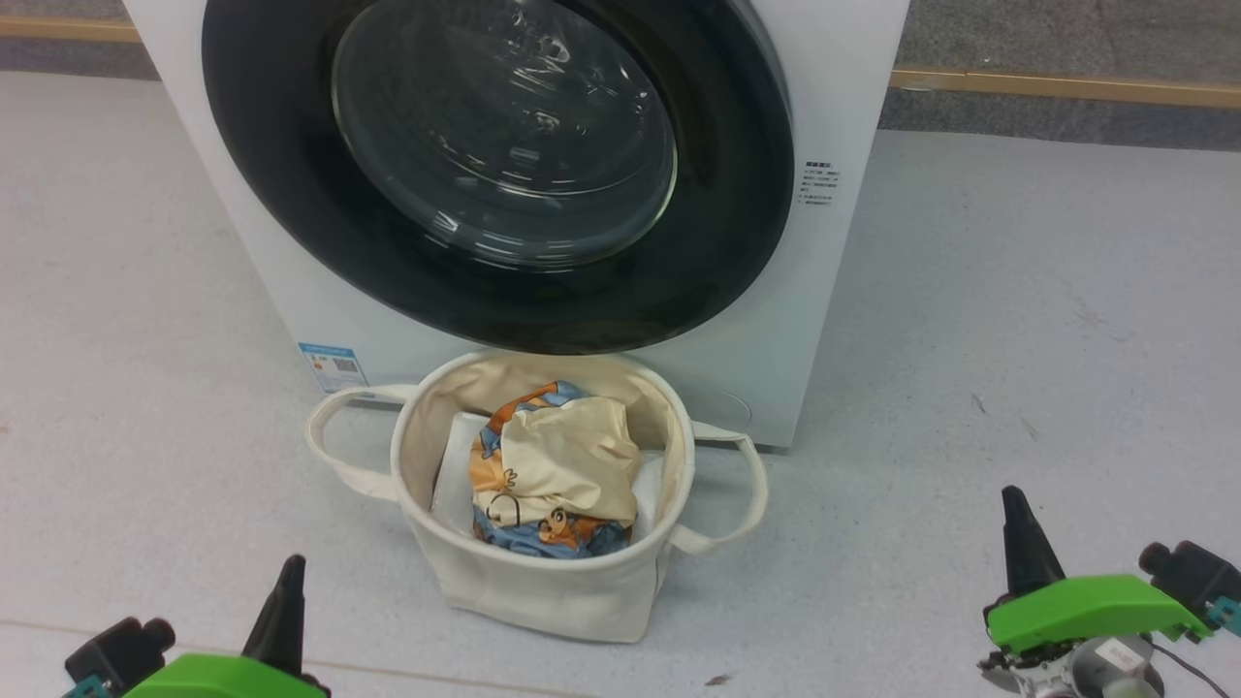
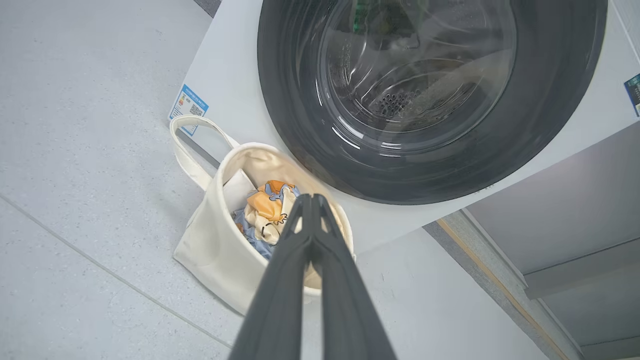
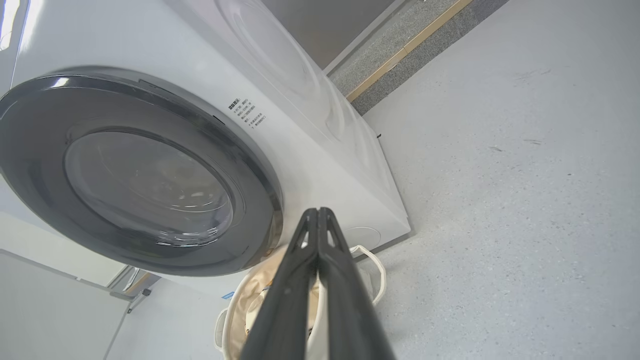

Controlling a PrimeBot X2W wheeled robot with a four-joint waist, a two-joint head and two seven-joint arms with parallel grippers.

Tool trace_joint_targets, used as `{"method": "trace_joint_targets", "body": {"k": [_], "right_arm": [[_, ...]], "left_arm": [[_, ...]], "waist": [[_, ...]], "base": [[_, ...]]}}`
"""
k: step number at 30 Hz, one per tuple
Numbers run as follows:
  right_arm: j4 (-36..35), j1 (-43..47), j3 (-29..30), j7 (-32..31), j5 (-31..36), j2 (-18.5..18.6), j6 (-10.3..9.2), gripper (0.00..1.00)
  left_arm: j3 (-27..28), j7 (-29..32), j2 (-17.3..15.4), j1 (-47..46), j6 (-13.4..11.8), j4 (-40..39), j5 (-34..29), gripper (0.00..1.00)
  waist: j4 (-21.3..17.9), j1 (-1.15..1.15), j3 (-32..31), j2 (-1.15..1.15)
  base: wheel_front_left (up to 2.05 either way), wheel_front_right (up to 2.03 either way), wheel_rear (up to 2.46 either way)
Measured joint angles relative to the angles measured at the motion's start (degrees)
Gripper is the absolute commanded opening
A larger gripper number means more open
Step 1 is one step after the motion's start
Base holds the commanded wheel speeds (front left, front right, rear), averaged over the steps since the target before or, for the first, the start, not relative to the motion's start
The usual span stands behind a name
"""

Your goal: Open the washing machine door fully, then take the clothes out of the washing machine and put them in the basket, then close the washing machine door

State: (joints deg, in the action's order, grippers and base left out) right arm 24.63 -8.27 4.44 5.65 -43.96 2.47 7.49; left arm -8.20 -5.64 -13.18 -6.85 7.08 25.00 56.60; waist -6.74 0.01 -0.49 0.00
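On the grey floor (image 1: 1018,320), near the white front-loading washing machine (image 1: 834,281), the small cream canvas basket (image 1: 543,591) holds the blue-orange and cream clothes (image 1: 557,465). The round black-rimmed glass door (image 1: 504,145) looks closed. The left gripper (image 1: 289,582) and the right gripper (image 1: 1018,523) are clenched and empty. If it is unlatched, the door may swing onto the basket.

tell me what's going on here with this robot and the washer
A two-armed robot is doing laundry, and the job looks finished. The washing machine door is shut on the washing machine. The clothes lie in the basket on the floor just in front of it, beside a white folded sheet. The left claw and the right claw are both shut and empty, low on either side of the basket, touching nothing.
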Motion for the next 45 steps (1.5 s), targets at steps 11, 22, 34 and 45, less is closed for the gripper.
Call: {"method": "trace_joint_targets", "body": {"k": [11,22,34,45], "right_arm": [[-1.1,0.4,0.4,-1.6,-7.1,0.0,0.0,0.0],[-2.3,0.5,0.9,-3.6,-14.2,0.0,0.0,0.0],[-3.8,1.2,1.5,-5.2,-22.0,0.0,0.0,0.0],[-4.9,1.7,1.9,-7.1,-28.4,0.0,-0.01,0.0]], "left_arm": [[1.9,1.8,1.6,0.2,0.0,-1.4,5.2,0.0],[3.7,3.5,3.1,0.7,0.0,-2.6,10.5,0.0],[5.7,5.6,4.8,0.9,0.0,-4.1,16.1,0.0],[7.5,7.1,6.3,1.1,0.0,-5.2,21.0,0.0]], "waist": [[1.0,0.0,0.1,0.0],[2.0,0.0,0.2,0.0],[3.1,0.0,0.3,0.0],[4.0,0.0,0.4,0.0]], "base": [[0.0,0.0,0.0],[0.0,0.0,0.0],[0.0,0.0,0.0],[0.0,0.0,0.0]]}}
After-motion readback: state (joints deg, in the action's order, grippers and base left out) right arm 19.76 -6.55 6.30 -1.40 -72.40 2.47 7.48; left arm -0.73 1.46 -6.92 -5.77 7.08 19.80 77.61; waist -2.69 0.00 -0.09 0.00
